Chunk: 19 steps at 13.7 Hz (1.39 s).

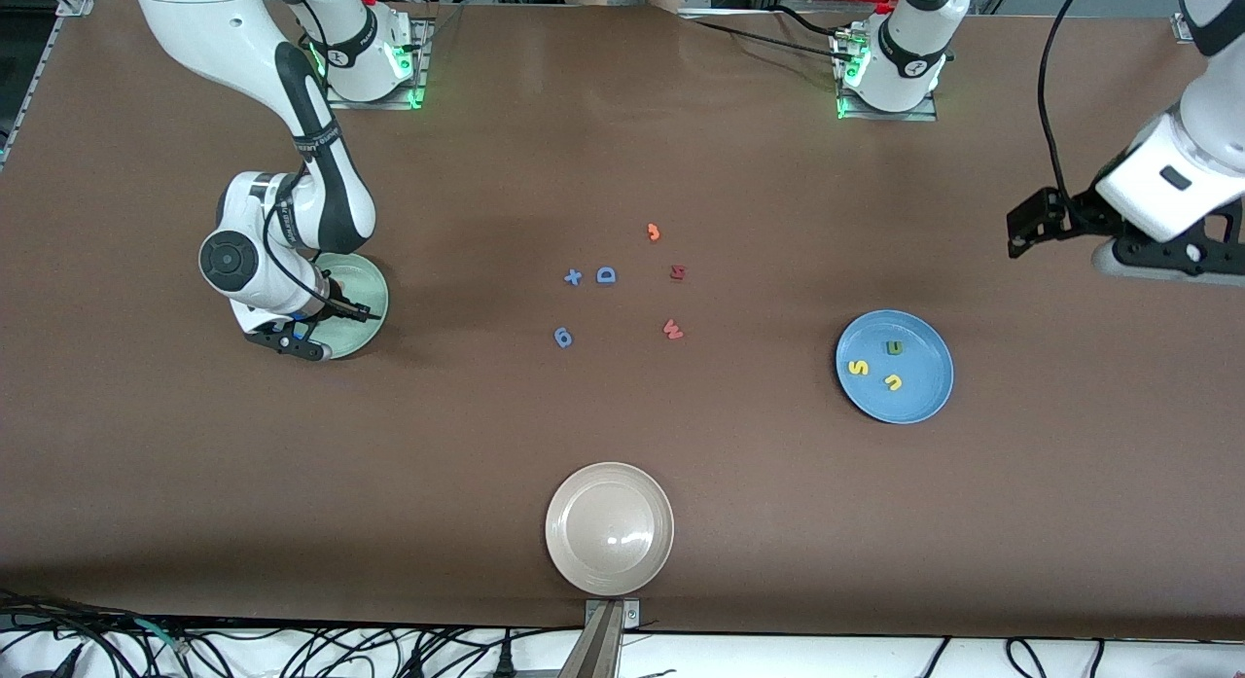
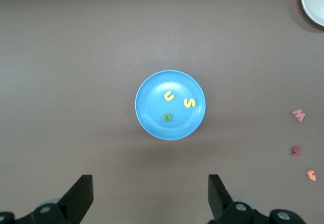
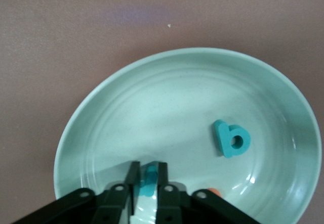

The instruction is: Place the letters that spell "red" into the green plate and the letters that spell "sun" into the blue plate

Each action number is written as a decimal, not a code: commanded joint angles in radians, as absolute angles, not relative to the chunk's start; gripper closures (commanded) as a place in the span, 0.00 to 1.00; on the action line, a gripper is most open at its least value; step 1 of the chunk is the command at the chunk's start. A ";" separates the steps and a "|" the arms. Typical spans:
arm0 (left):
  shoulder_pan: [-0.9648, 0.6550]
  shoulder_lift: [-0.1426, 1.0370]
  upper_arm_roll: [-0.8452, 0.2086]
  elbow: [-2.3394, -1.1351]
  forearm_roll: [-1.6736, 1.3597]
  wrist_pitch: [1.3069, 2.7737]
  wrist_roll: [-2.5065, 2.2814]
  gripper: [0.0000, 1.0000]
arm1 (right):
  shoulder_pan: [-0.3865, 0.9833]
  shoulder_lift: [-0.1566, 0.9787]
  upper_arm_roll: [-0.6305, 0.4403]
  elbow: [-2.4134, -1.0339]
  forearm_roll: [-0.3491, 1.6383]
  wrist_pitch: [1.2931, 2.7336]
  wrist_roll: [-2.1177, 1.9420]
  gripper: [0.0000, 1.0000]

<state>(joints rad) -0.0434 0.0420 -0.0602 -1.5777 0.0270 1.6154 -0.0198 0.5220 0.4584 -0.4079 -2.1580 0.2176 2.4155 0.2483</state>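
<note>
The green plate (image 1: pixel 373 291) (image 3: pixel 167 97) lies toward the right arm's end of the table. My right gripper (image 1: pixel 340 313) (image 3: pixel 149 163) hangs low over it, open only a crack, with the teal "r" (image 3: pixel 150 176) between its fingers and a thin gap on one side. The teal "d" (image 3: pixel 233 139) lies in the plate, and a sliver of the orange "e" (image 3: pixel 214 190) shows beside the hand. The blue plate (image 1: pixel 924 396) (image 2: pixel 152 107) holds the yellow "s" (image 1: pixel 858 368), the yellow "u" (image 1: pixel 892 381) and the olive "n" (image 1: pixel 892 347). My left gripper (image 1: pixel 1026 229) (image 2: pixel 151 193) waits wide open and empty, up over the table's left-arm end.
A beige plate (image 1: pixel 609 528) sits near the front edge. Loose letters lie mid-table: a blue cross (image 1: pixel 573 276), a blue "D" (image 1: pixel 606 274), a blue "g" (image 1: pixel 563 338), an orange "3" (image 1: pixel 654 232), a dark red character (image 1: pixel 678 271) and a pink "w" (image 1: pixel 672 329).
</note>
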 commanded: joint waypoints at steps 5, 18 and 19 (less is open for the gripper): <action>0.028 -0.025 -0.161 -1.634 -0.017 1.589 -0.028 0.00 | 0.529 0.344 -0.431 -2.021 0.241 2.118 0.216 0.02; 0.025 -0.018 -0.184 -1.629 -0.009 1.600 -0.024 0.00 | 0.529 0.154 -0.586 -1.595 0.155 1.473 0.104 0.01; 0.025 -0.017 -0.184 -1.629 0.001 1.600 -0.025 0.00 | 0.529 0.135 -0.586 -1.592 0.132 1.474 0.098 0.01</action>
<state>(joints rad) 0.0200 -0.0069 -0.1758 -1.6258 -0.0036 1.6031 -0.0287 0.5257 0.1844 -0.5851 -1.5926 0.1687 1.4951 0.1153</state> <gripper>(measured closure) 0.000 0.009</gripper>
